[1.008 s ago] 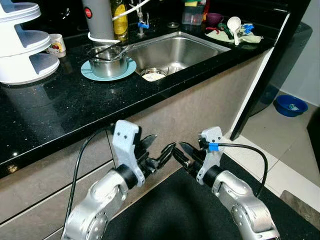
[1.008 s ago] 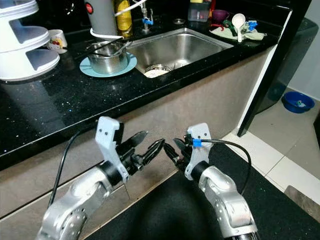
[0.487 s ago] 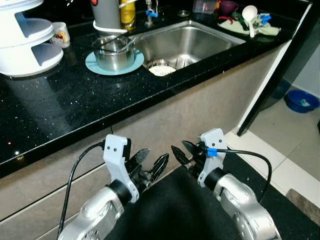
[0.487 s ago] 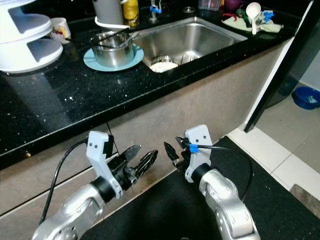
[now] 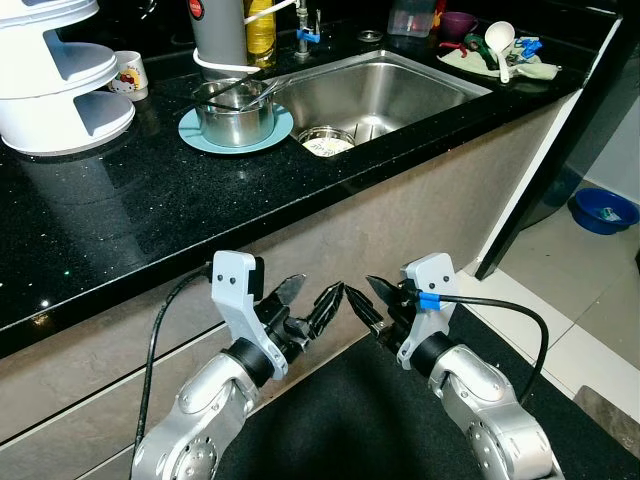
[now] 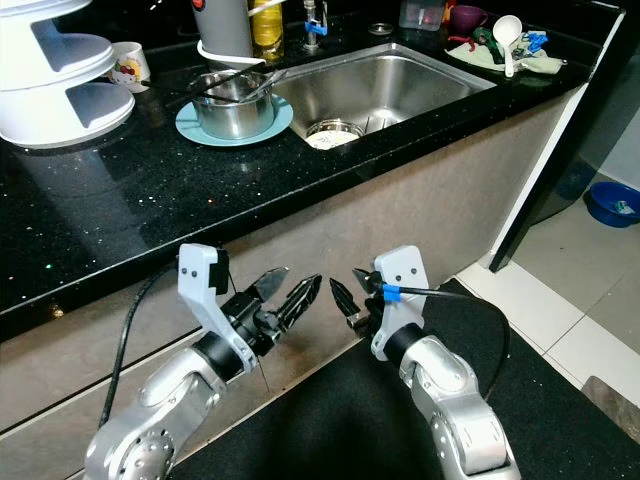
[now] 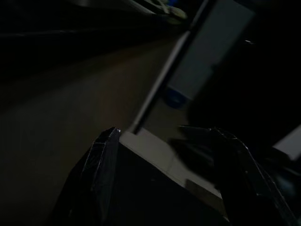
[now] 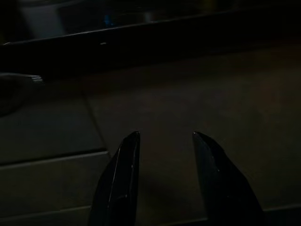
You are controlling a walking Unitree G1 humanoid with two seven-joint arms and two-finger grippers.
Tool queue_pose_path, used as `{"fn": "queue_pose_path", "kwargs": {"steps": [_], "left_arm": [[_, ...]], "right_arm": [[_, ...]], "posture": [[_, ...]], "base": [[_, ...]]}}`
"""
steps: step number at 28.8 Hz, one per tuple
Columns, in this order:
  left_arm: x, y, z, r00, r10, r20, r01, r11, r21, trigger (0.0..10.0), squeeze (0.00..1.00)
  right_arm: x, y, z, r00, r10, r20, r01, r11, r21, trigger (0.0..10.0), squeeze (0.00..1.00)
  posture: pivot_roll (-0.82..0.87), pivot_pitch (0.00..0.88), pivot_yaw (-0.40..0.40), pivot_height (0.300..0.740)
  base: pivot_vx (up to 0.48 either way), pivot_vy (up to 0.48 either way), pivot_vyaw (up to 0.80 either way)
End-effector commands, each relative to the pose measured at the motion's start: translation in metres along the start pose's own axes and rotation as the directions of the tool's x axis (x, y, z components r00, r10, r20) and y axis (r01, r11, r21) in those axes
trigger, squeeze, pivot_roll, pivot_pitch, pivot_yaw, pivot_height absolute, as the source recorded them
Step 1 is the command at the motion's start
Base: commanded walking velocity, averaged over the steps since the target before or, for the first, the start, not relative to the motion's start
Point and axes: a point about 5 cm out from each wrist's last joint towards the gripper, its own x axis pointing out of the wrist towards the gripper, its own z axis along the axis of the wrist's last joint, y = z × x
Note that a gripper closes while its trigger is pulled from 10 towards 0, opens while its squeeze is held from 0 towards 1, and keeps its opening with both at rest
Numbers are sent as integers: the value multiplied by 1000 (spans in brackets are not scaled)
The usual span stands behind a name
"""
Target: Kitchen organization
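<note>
I stand before a black stone counter [image 5: 130, 220] with a steel sink [image 5: 385, 95]. A steel pot [image 5: 235, 112] with a utensil in it sits on a light blue plate [image 5: 283, 126] left of the sink. My left gripper [image 5: 311, 303] hangs open below the counter edge, in front of the grey cabinet front [image 5: 400, 225], holding nothing. My right gripper [image 5: 362, 300] is open beside it, tips almost facing the left one. In the dark wrist views both pairs of fingers [image 7: 101, 165] [image 8: 122, 174] stand apart with nothing between them.
A white tiered rack [image 5: 50, 75] and a small mug [image 5: 130, 72] stand at the counter's left. Bottles [image 5: 262, 20] and a grey canister [image 5: 218, 30] stand behind the pot. A cloth with a white ladle [image 5: 497, 40] lies right of the sink. A blue bowl [image 5: 603, 210] sits on the tiled floor at right.
The camera has shifted, so the counter sits a little differently in view. Both grippers moved slightly and stay open and empty.
</note>
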Motion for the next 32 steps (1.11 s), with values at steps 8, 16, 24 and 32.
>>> {"fn": "queue_pose_path", "kwargs": {"steps": [8, 16, 24, 32], "left_arm": [[-37, 46, 7, 900, 433, 53, -436, 893, 111, 10000, 0], [-55, 48, -15, 900, 432, -63, -404, 879, 253, 10000, 0], [-43, 48, -17, 904, 424, -61, -396, 881, 258, 10000, 0], [-37, 40, -13, 922, 384, -41, -359, 891, 280, 10000, 0]], "right_arm": [[-25, -33, -25, 943, -309, -123, 319, 945, 70, 10000, 0], [-35, -38, -36, 932, -315, -178, 326, 945, 38, 10000, 0], [-34, -38, -35, 929, -324, -180, 338, 940, 53, 10000, 0], [-36, -38, -36, 929, -325, -177, 337, 940, 45, 10000, 0]], "posture": [[-49, 34, -9, 740], [-37, 24, -32, 740], [-54, 38, -27, 740], [-60, 30, -16, 740]], "base": [[0, 0, 0], [0, 0, 0], [0, 0, 0], [0, 0, 0]]}}
